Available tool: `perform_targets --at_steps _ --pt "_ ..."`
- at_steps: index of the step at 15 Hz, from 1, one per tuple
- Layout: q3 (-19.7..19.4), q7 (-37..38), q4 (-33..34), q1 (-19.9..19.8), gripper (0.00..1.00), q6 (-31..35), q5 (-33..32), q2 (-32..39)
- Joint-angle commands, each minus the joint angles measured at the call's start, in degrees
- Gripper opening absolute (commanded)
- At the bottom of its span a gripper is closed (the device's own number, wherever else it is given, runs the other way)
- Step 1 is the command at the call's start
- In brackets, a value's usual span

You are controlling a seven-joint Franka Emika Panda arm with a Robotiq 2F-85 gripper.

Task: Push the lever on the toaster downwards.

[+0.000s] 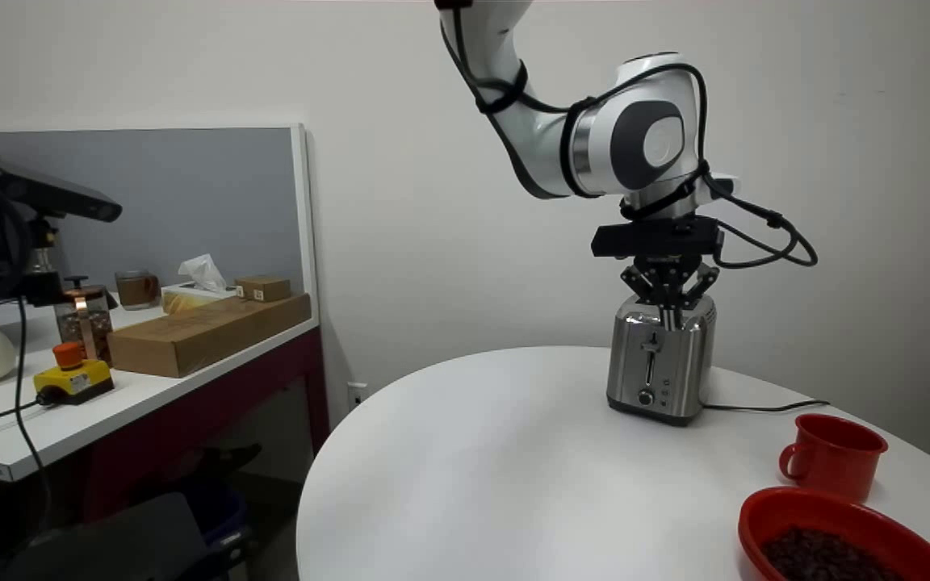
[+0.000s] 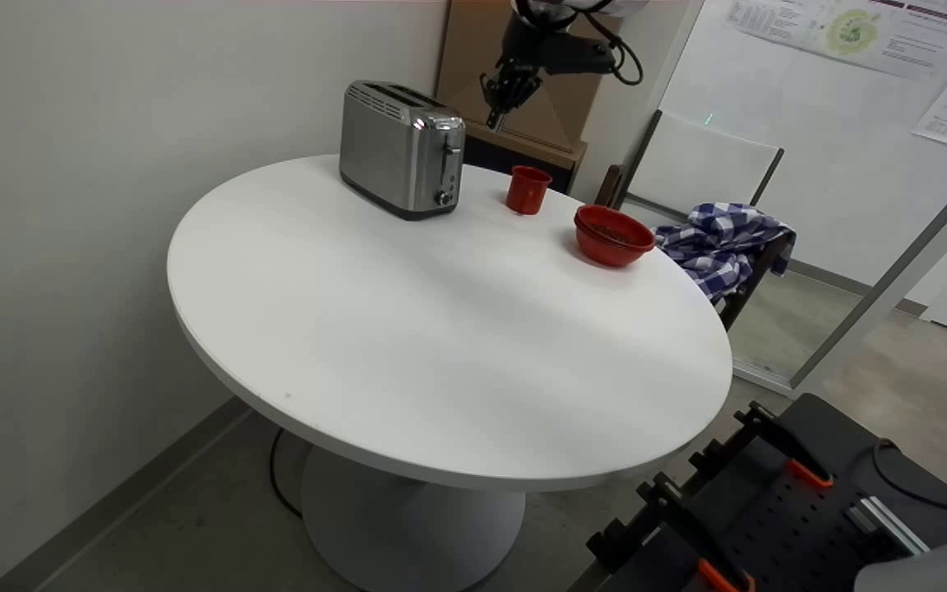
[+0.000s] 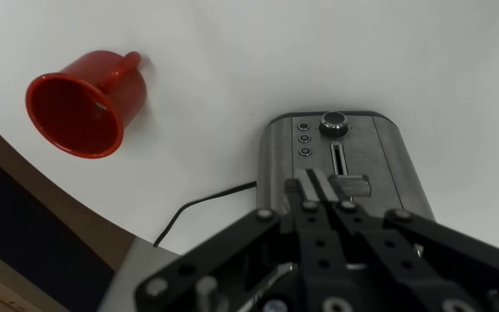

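Note:
A silver toaster (image 1: 691, 371) stands upright on the white round table, and shows in an exterior view (image 2: 383, 148) and in the wrist view (image 3: 375, 147). Its lever (image 1: 651, 345) sits in the upper part of the vertical slot on the end face; it also shows in an exterior view (image 2: 453, 150) and in the wrist view (image 3: 355, 186). My gripper (image 1: 670, 321) points down with its fingers together and nothing between them. In an exterior view the gripper (image 2: 495, 125) is apart from the toaster, in front of and above the lever. In the wrist view the fingertips (image 3: 315, 173) appear beside the lever's edge.
A red mug (image 1: 836, 456) stands near the toaster. A red bowl (image 1: 764, 516) with dark contents stands beyond the mug. The toaster's black cord (image 1: 764, 407) runs to the table edge. A wall is close behind the table (image 2: 342, 329).

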Motion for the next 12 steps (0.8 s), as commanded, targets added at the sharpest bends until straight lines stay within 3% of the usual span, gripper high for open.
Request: perform_targets --at_steps 1,12 --pt "1.6 2.0 5.7 -0.5 0.0 -0.7 0.3 4.5" --pt "6.8 -2.7 11.6 -2.3 0.0 0.6 1.2 10.9"
